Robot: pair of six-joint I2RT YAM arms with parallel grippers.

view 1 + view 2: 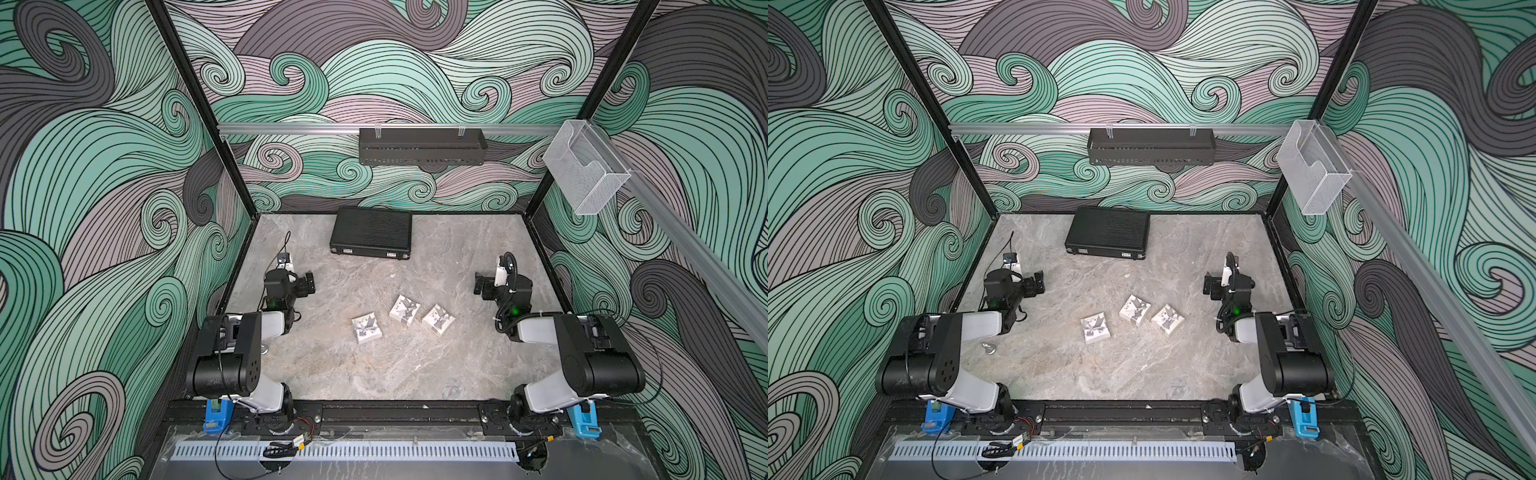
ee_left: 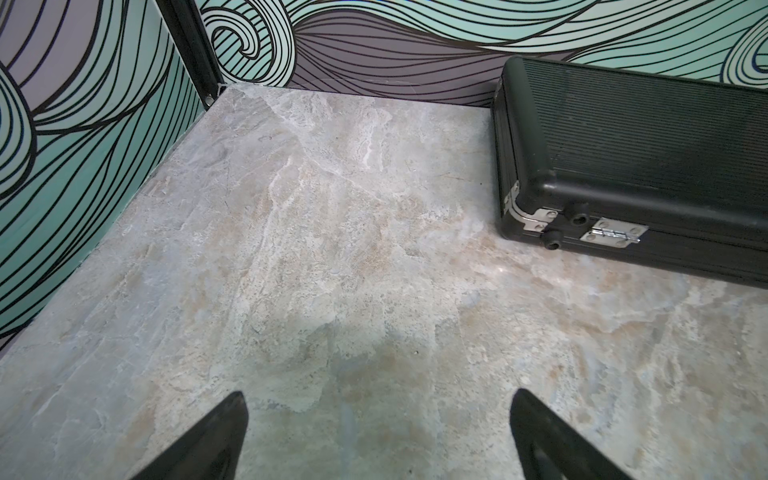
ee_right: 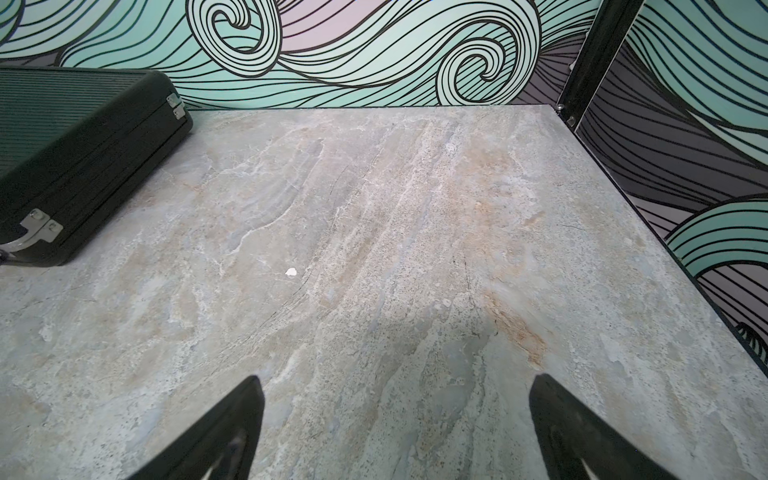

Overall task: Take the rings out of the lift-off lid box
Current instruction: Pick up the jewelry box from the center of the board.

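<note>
The grey marbled worktop (image 1: 374, 374) forms the floor of the wave-patterned enclosure. My left arm (image 1: 232, 353) and right arm (image 1: 590, 357) are folded at its two near corners, well apart. A ribbed black case (image 1: 371, 232), shut, lies flat at the far edge, just beside the back wall. The left wrist view shows one end of this case (image 2: 644, 166) with its metal corner and hinge, and the right wrist view shows the other end of the case (image 3: 75, 158). My left hand (image 1: 308, 284) hangs over the left side of the worktop and my right hand (image 1: 480, 284) over the right side, the two pointing inward toward each other. In the wrist views the left hand (image 2: 379, 395) and the right hand (image 3: 397, 378) each have their fingers spread wide over bare worktop, with nothing between them. Between the hands and nearer to me lie the left white box (image 1: 367, 328), the middle white box (image 1: 404, 309) and the right white box (image 1: 438, 318). The middle and right boxes are just beside each other, and the left one sits a little apart. All three show patterned tops. I cannot tell which is the lift-off lid box, and no rings can be made out outside the boxes. A white fleck (image 3: 291, 272) lies on the worktop.
</note>
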